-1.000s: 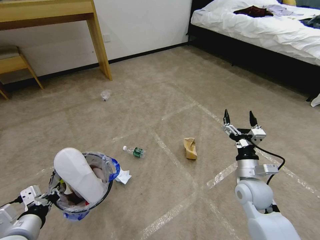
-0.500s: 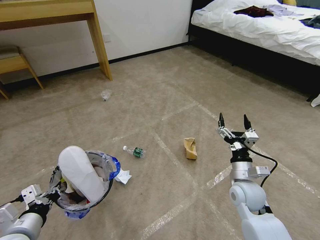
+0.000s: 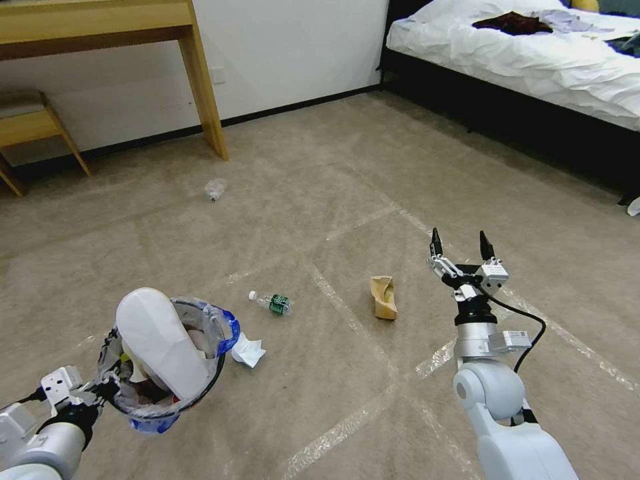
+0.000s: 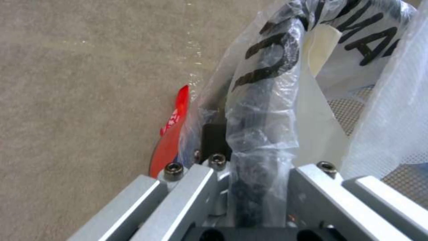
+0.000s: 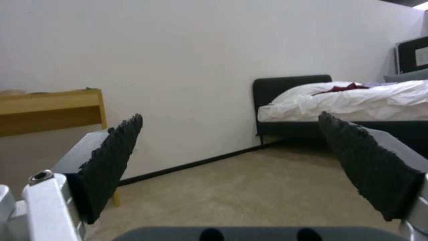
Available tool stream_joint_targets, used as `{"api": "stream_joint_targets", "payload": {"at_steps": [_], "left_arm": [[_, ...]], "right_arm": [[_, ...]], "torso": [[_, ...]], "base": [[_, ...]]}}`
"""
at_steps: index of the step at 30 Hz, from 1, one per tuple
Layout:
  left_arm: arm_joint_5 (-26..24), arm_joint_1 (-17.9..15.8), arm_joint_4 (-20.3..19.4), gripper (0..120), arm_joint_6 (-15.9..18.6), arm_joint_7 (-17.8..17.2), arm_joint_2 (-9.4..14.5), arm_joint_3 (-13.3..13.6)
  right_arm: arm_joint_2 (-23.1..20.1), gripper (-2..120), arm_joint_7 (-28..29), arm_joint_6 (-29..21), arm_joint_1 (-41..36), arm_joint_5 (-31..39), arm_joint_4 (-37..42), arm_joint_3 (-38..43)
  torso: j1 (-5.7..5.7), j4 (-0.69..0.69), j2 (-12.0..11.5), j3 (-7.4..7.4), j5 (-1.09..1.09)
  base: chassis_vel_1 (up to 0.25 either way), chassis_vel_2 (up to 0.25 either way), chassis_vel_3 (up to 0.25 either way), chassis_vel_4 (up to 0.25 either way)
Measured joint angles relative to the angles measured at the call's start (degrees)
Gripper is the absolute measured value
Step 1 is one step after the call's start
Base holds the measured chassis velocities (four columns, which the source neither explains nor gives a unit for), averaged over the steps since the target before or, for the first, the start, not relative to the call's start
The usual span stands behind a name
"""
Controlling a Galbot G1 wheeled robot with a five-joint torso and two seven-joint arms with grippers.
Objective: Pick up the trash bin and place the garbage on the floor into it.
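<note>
My left gripper holds the trash bin above the carpet at the lower left, shut on its bag-covered rim. A white slipper sole sticks up out of the bin. On the floor lies the garbage: crumpled white paper just right of the bin, a small green-labelled bottle, a brown cardboard scrap and, farther off, a clear plastic scrap. My right gripper hovers open to the right of the cardboard, its dark fingers spread with nothing between them.
A wooden desk and a stool stand against the white wall at the back left. A bed with white sheets and dark clothes fills the back right. Pale tape lines cross the open carpet.
The right gripper has drawn left and a little closer to me, still open. The view has shifted slightly. The bin stays held in the left gripper.
</note>
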Motion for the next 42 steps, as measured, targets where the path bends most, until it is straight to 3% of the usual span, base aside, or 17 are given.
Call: {"api": "stream_joint_targets", "payload": {"at_steps": [42], "left_arm": [[1.0, 1.3, -0.2, 1, -0.7, 0.0, -1.0, -0.5]], "right_arm": [[0.1, 100, -0.2, 0.9, -0.2, -0.6, -0.7, -1.2]], "torso": [[0.0, 0.0, 0.0, 0.0, 0.0]], "base": [[0.0, 0.0, 0.0, 0.0]]}}
